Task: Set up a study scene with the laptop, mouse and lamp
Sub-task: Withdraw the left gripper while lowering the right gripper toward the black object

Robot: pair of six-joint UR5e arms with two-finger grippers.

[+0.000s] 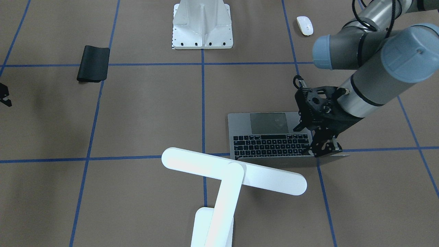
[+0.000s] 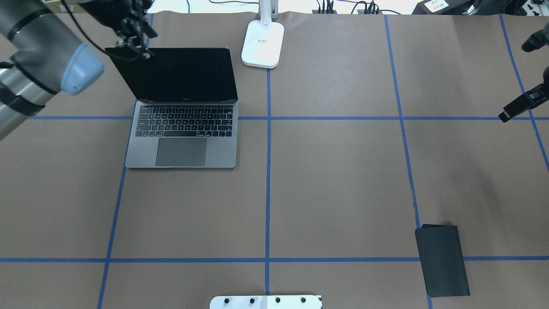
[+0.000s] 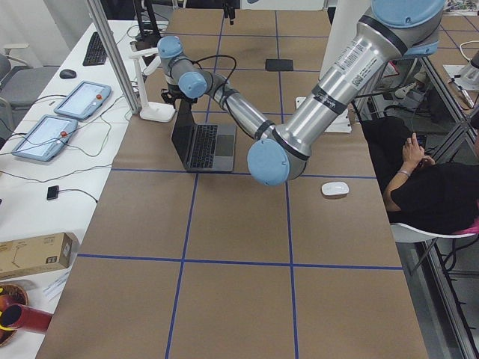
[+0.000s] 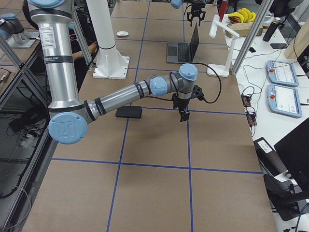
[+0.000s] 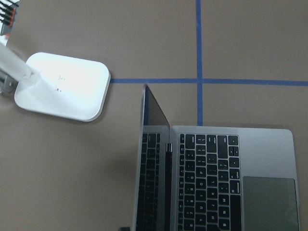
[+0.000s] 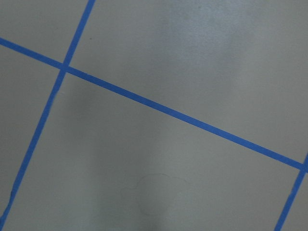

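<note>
laptop (image 2: 184, 128): open, screen upright, far-left on table (image 2: 343, 180).
lamp (image 1: 233, 171): far edge, centre; base just right of laptop screen.
mouse (image 1: 305, 25): near-left, well apart from laptop.
L gripper (image 2: 134, 43): opening, just above screen's top left corner.
R gripper (image 4: 183, 116): fingers apart, empty, above right side.
mat (image 2: 441, 259): near-right.

Taped brown table (image 2: 343, 171): laptop (image 2: 184, 146), lamp (image 2: 262, 43), mouse (image 1: 305, 25), black mat (image 2: 441, 260), white pedestal (image 1: 202, 27).

Laptop (image 2: 182, 146) matt grey metal; lamp (image 1: 233, 173) smooth white plastic.
</note>
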